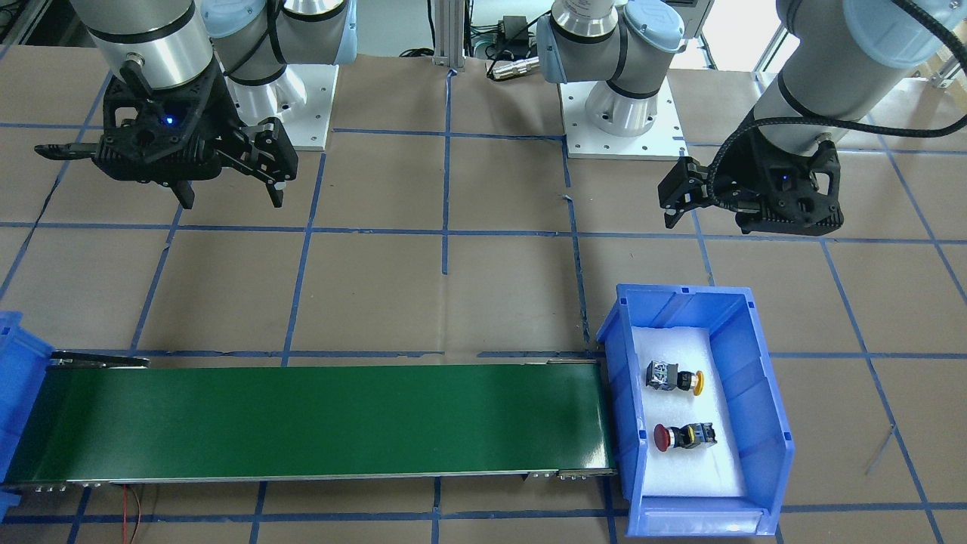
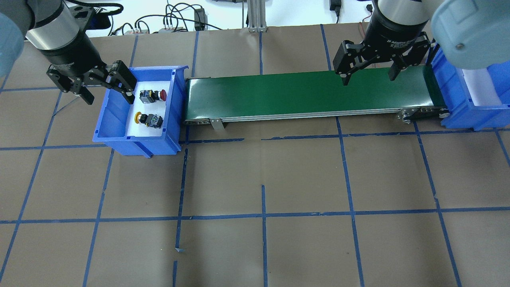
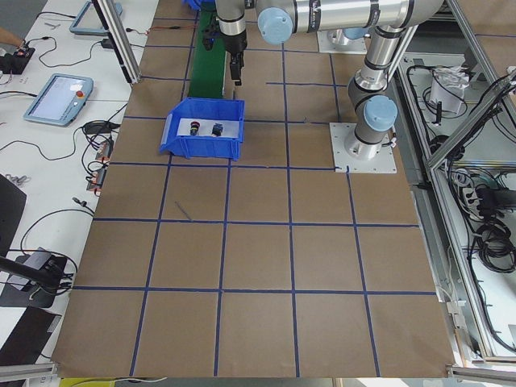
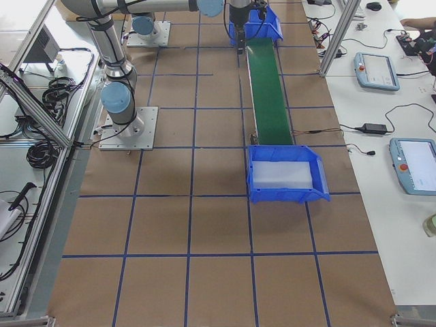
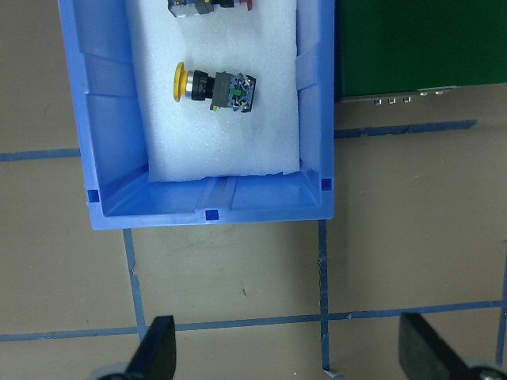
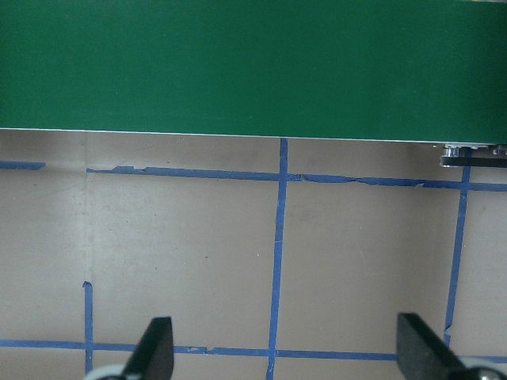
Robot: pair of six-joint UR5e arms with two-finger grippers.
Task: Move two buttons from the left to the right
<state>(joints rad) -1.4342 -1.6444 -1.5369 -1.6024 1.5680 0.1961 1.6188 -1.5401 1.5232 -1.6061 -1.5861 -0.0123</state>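
Two buttons lie on white foam inside the blue bin (image 2: pixel 104 126) at the belt's left end: the red-capped button (image 2: pixel 152 95) (image 1: pixel 684 437) and the yellow-capped button (image 2: pixel 148 119) (image 1: pixel 675 378) (image 5: pixel 215 85). My left gripper (image 2: pixel 108 97) (image 5: pixel 293 356) hangs open and empty above the table, on the robot's side of that bin. My right gripper (image 2: pixel 368 78) (image 1: pixel 230 198) (image 6: pixel 285 356) is open and empty too, raised near the right end of the green conveyor belt (image 2: pixel 310 89) on the robot's side.
A second blue bin (image 2: pixel 474 107) (image 4: pixel 285 177) lined with white foam stands at the belt's right end with nothing in it. Brown paper with blue tape lines covers the table (image 2: pixel 263 179). The arm bases (image 1: pixel 623 113) are bolted at the robot's edge.
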